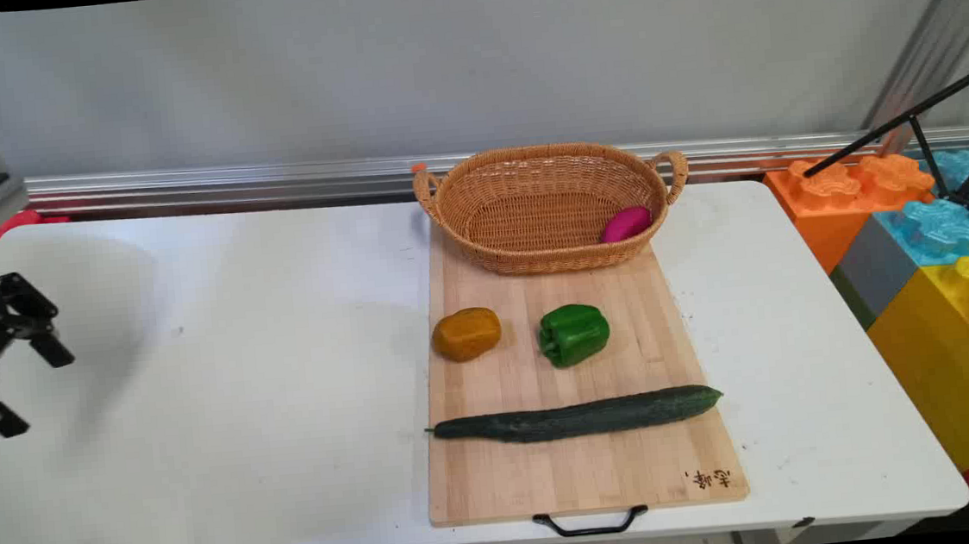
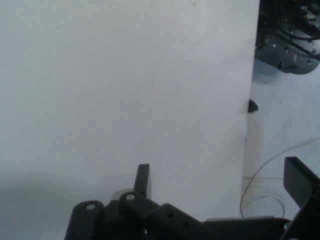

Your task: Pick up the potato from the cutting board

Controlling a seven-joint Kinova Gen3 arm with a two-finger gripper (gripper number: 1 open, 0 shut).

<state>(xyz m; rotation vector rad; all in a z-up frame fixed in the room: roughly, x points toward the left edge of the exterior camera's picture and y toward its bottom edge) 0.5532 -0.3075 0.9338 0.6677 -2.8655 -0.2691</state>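
My gripper (image 1: 31,390) hangs at the far left of the main view, above the bare white table (image 1: 198,372), open and holding nothing. In the hand view the gripper (image 2: 220,182) looks down on plain table surface and the table's edge, its two fingers spread wide. Far to its right a wooden cutting board (image 1: 638,467) carries an orange-brown vegetable (image 1: 466,334), a green bell pepper (image 1: 574,333) and a long dark cucumber (image 1: 582,416). A wicker basket (image 1: 478,190) stands at the board's far end with a magenta vegetable (image 1: 626,224) inside it.
Large toy bricks (image 1: 922,229) in orange, blue, grey and yellow are stacked beyond the table's right edge, with a black tripod (image 1: 941,141) over them. In the hand view, floor, a thin cable (image 2: 265,165) and dark equipment (image 2: 290,35) lie past the table edge.
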